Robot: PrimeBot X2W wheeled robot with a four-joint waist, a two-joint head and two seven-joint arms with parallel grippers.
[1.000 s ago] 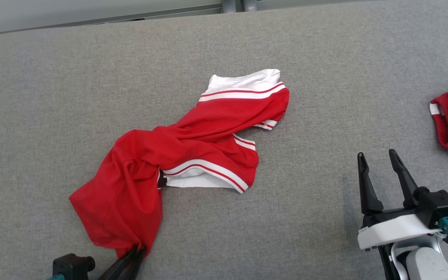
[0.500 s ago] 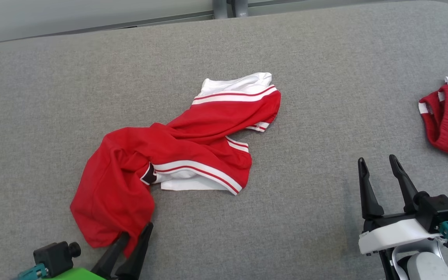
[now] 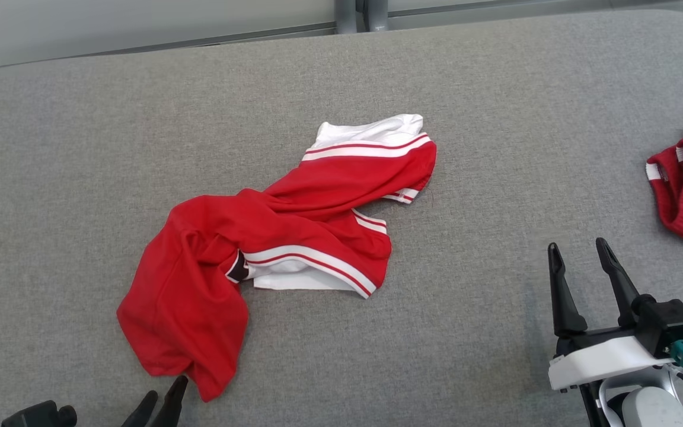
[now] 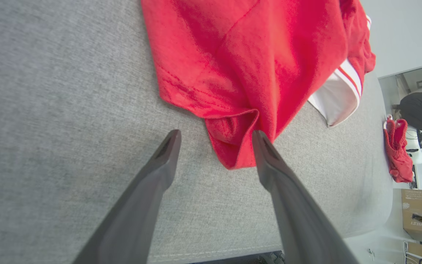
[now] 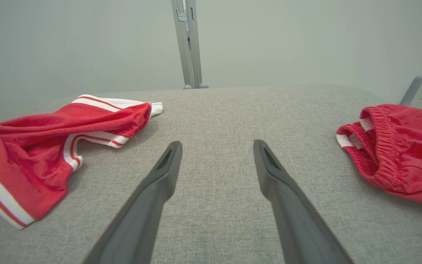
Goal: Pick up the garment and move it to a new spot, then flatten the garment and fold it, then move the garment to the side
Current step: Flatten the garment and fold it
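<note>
Bright, even, diffuse light in all three views; no glare, nothing blown out.
Head view is sharp except for the blurred left gripper. Shadows are soft and short: a thin one under the garment (image 3: 270,237) at its 5 o'clock hem, and a faint smear on the grey surface (image 3: 495,118) at 9 o'clock of the right gripper (image 3: 577,244). Left wrist view: reds oversaturated, weave smeared, left fingers (image 4: 141,205) soft toward 6 o'clock, room bowed at 3 o'clock. Right wrist view: right fingers (image 5: 148,205) blur toward 6 o'clock, rail (image 5: 417,80) leans at 2 o'clock.
</note>
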